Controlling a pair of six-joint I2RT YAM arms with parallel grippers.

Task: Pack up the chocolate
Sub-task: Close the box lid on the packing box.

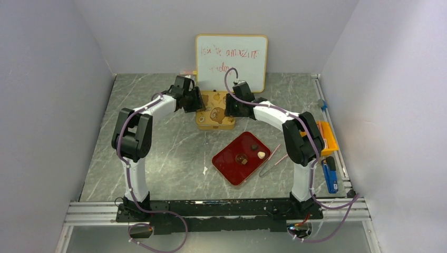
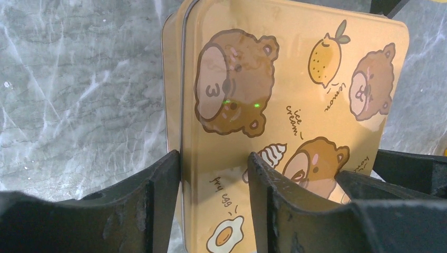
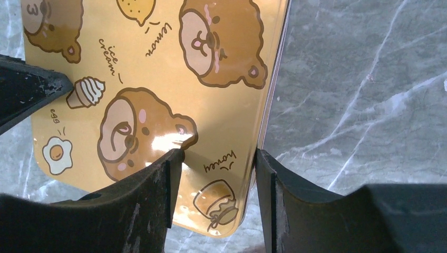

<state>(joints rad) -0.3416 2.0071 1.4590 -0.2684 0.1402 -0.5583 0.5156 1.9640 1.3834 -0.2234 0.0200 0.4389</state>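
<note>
Shut tin (image 1: 215, 113) straddled by left gripper (image 2: 213, 158) and right gripper (image 3: 219, 153), both spread. 3 chocolate pieces (image 1: 261, 155) seen nearer, on red plate (image 1: 227, 167), closer to right gripper.

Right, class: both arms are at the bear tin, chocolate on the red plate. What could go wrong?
The left gripper and right gripper each straddle a side edge of the tin with jaws apart; uneven pulls could tilt or slide it.
The whiteboard stands just behind the tin; a shove might knock it.
The chocolate lies loose on the red plate, so a careless sweep could scatter it.
</note>
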